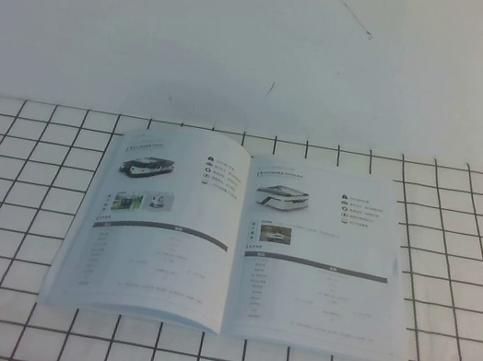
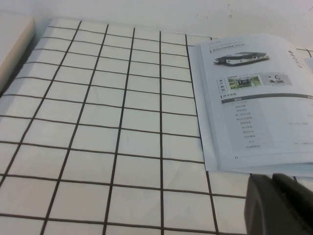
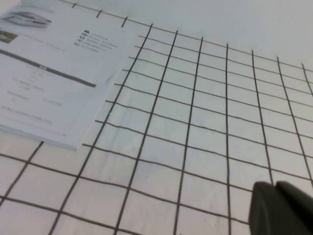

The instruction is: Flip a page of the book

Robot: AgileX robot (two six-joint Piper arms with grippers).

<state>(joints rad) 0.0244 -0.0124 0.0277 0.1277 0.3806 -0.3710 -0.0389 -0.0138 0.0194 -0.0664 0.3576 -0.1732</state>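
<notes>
The book [image 1: 235,245] lies open and flat on the checked cloth, showing two pages with product photos, small text and grey table bars. The page with the red-and-white checker is hidden. Neither arm shows in the high view. In the left wrist view my left gripper [image 2: 273,177] is shut and empty, just off the near corner of the book's left page [image 2: 254,98]. In the right wrist view my right gripper [image 3: 275,185] is shut and empty over the cloth, well apart from the book's right page [image 3: 49,73].
A white cloth with a black grid [image 1: 14,197] covers the table around the book. A plain white wall [image 1: 249,32] rises behind it. A pale edge [image 2: 12,44] shows beside the cloth in the left wrist view.
</notes>
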